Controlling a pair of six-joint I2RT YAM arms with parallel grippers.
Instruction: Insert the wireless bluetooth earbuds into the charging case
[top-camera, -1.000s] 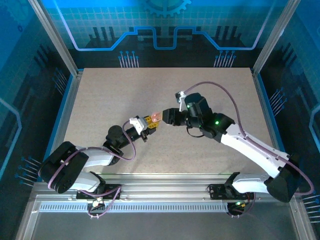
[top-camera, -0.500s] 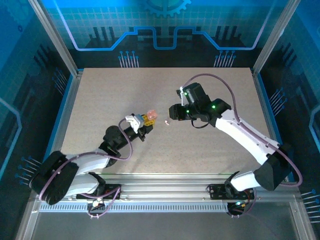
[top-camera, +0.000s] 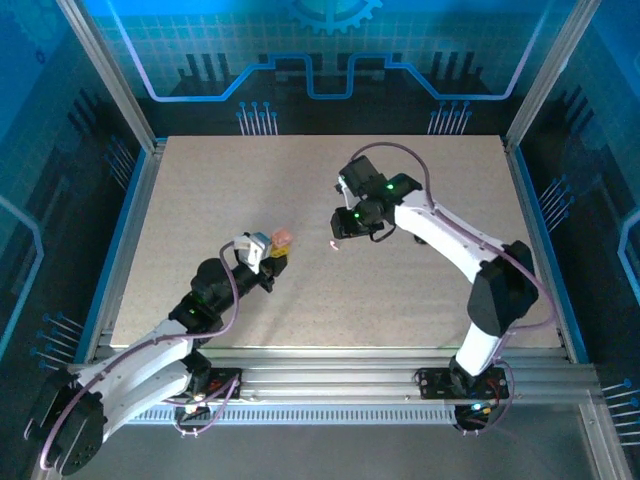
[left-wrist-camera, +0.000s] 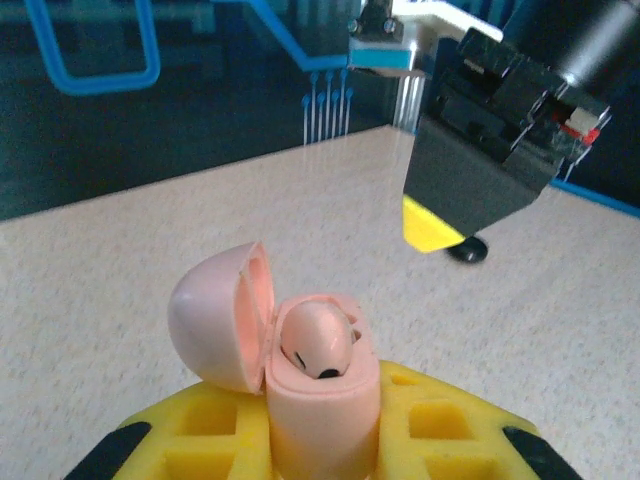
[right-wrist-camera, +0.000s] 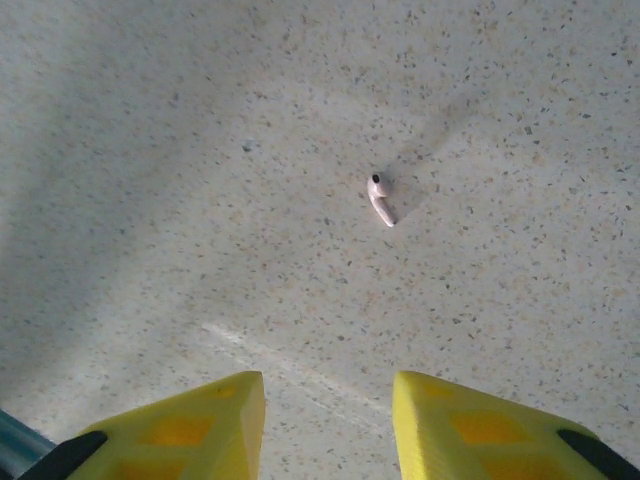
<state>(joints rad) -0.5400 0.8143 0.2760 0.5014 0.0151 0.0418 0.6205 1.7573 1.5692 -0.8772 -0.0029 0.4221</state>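
The pale pink charging case (left-wrist-camera: 320, 400) stands upright with its lid (left-wrist-camera: 215, 315) swung open to the left. My left gripper (left-wrist-camera: 320, 455) is shut on the case's body. One whitish-pink earbud (left-wrist-camera: 316, 341) sits in the case's well. In the top view the held case (top-camera: 283, 237) is left of centre. A second earbud (right-wrist-camera: 380, 199) lies loose on the table (top-camera: 420, 290), also seen as a small pale speck, the earbud (top-camera: 334, 245). My right gripper (right-wrist-camera: 328, 420) hovers above and short of it, open, with nothing between its yellow fingers (right-wrist-camera: 185, 425).
From the left wrist view the right gripper (left-wrist-camera: 470, 170) hangs ahead of the case, with a small dark spot (left-wrist-camera: 467, 250) on the table under it. Metal frame posts (top-camera: 110, 80) and blue walls ring the table. Bare tabletop surrounds the loose earbud.
The right gripper moved down toward the table. A loose earbud now lies on the table. The left gripper drew the case back to the left.
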